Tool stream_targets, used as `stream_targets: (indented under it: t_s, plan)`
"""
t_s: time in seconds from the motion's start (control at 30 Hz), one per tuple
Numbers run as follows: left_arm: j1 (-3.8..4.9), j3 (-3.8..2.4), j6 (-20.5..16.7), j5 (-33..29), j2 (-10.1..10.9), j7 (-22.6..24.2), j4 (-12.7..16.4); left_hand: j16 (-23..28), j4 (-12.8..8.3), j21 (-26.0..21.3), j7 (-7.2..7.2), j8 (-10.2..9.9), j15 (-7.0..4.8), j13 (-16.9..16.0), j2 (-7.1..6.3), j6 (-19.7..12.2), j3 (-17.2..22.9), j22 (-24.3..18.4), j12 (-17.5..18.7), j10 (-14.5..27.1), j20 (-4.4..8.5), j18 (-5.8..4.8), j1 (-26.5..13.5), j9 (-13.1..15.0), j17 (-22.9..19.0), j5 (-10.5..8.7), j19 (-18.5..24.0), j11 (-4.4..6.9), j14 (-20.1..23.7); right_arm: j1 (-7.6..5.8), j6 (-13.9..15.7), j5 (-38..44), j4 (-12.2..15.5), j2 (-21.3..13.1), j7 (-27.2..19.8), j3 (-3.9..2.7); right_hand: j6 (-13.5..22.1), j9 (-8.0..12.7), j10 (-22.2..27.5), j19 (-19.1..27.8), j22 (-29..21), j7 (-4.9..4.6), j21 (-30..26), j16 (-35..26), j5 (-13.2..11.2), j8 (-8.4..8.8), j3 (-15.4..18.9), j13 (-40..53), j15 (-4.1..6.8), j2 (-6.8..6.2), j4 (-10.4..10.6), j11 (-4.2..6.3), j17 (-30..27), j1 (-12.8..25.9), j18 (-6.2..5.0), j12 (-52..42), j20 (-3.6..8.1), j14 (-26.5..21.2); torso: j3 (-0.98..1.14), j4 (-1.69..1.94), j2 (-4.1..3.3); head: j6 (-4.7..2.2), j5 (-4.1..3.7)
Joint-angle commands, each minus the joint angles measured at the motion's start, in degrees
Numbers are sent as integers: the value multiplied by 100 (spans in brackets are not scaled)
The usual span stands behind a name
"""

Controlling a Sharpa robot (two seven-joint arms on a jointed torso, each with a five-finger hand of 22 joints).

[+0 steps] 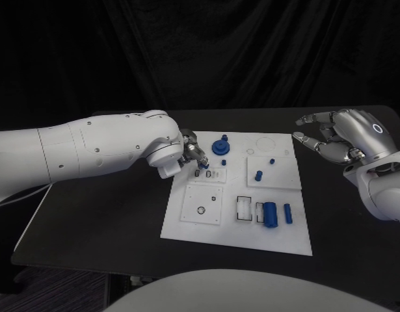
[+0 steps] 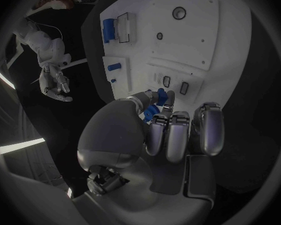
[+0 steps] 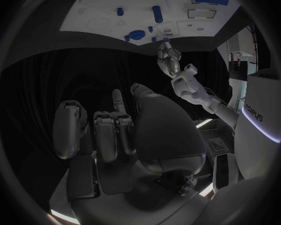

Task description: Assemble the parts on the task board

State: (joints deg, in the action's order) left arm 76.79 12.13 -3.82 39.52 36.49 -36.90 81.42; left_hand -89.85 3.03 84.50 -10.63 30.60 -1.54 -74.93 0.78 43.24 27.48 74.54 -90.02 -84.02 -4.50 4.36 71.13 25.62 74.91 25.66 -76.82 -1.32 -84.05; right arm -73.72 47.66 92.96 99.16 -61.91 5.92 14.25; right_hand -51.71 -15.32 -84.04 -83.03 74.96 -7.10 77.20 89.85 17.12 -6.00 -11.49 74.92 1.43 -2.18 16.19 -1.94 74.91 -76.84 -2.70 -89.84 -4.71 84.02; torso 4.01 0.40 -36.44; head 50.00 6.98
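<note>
A small blue part (image 2: 154, 108) is pinched between the thumb and fingertips of the left hand (image 1: 188, 156), held just over the left-middle of the white task board (image 1: 284, 234), which lies in the centre of the head view on the black table (image 1: 97, 221). In the left wrist view the part sits right above a row of small dark slots (image 2: 175, 84) on a raised white plate, so the step in hand looks like seating this piece into one of them. The other fingers of that hand are curled in beside the pinch. To do it well, the part probably needs to be lined up with the slot's long side before it goes down, lowered straight and not at a tilt, and let go only once it stands on its own; pressing off-axis could jam it or drag the plate. Other blue parts lie on the board: a round knobbed piece (image 1: 221, 145) near the top centre, a small peg (image 1: 259, 175) right of centre, and a cylinder (image 1: 269, 213) with a slimmer pin (image 1: 288, 213) toward the lower right. The right hand (image 1: 340, 138) hovers at the upper right of the head view, off the board's corner, fingers loosely curved and apart with nothing in them. It is well clear of the work.
</note>
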Motion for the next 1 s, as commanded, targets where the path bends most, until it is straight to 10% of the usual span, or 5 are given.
stream_targets:
  t_s: [0.03,1.0]
  plan:
    - [-27,-5,-107,-8,-4,193,-9,-15,7,-35,542,-28,-48,-1507,-7,562,23,-5,2,-598,-4,-61,-50,-7,1509,-17,-43,44,-595,13,53,-37,37,1,-29,-4,-55,5,-596,49,1015,11,-43,15,33,-37,-15,1508,0,8,-20,-23,1509,-60,-67,-16,-10,598,-9,11,1,0,-9]
    - [-192,-5,1,-8,-30,243,-77,-15,61,-106,565,-109,-65,-1507,-20,580,-5,-75,2,-598,16,-46,-193,70,1509,-374,-16,61,-595,17,-3,-143,46,7,-74,-4,-186,-2,-596,27,1022,14,-33,15,87,-80,-46,1508,-14,1,-26,-40,1509,-122,-62,-16,-23,598,4,15,11,0,2]
